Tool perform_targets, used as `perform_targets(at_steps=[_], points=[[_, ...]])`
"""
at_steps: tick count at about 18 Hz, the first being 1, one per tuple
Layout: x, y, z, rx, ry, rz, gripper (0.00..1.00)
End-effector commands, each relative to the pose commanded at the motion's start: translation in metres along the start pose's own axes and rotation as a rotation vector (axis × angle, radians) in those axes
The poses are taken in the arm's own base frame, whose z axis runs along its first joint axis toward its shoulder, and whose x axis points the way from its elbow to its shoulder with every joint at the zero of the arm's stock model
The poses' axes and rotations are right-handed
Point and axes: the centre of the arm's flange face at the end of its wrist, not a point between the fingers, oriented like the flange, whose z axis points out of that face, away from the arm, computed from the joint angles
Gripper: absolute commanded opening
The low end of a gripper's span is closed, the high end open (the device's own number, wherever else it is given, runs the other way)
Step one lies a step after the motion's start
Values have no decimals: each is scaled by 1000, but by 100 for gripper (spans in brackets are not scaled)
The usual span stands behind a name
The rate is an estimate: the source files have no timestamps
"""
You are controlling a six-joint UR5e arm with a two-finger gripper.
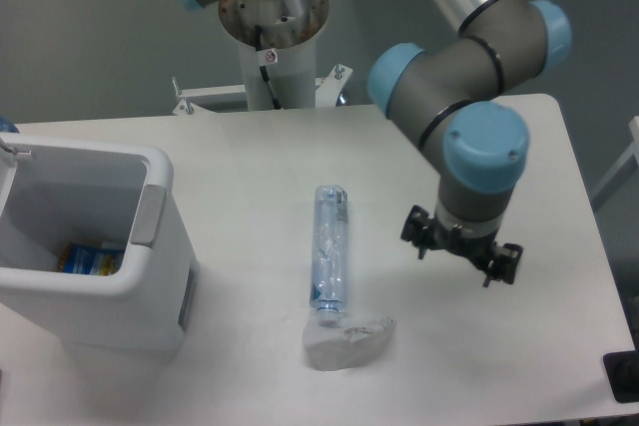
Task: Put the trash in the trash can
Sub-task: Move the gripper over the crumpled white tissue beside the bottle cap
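A long clear crushed bottle [330,256] with a bluish tint lies lengthwise in the middle of the table, cap end toward the front. A crumpled clear plastic bag rests right at that cap end, touching it. The white trash can [150,246] stands at the left, open at the top, with something blue and yellow inside. My gripper [459,257] hangs from the arm to the right of the bottle, above the table. It is open and holds nothing.
The robot's base column [272,22] rises at the back edge of the table. A black object [623,376] sits at the front right corner. The table's right edge runs close to the arm.
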Motion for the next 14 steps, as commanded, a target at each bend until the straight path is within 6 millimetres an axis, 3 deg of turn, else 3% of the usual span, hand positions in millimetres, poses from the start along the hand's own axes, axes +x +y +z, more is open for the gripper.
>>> perform_targets(at_steps=[4, 11, 14], points=[[18, -18, 14, -3, 23, -142, 100], [46, -37, 43, 46, -29, -174, 100], [62, -35, 57, 84, -64, -162, 100]])
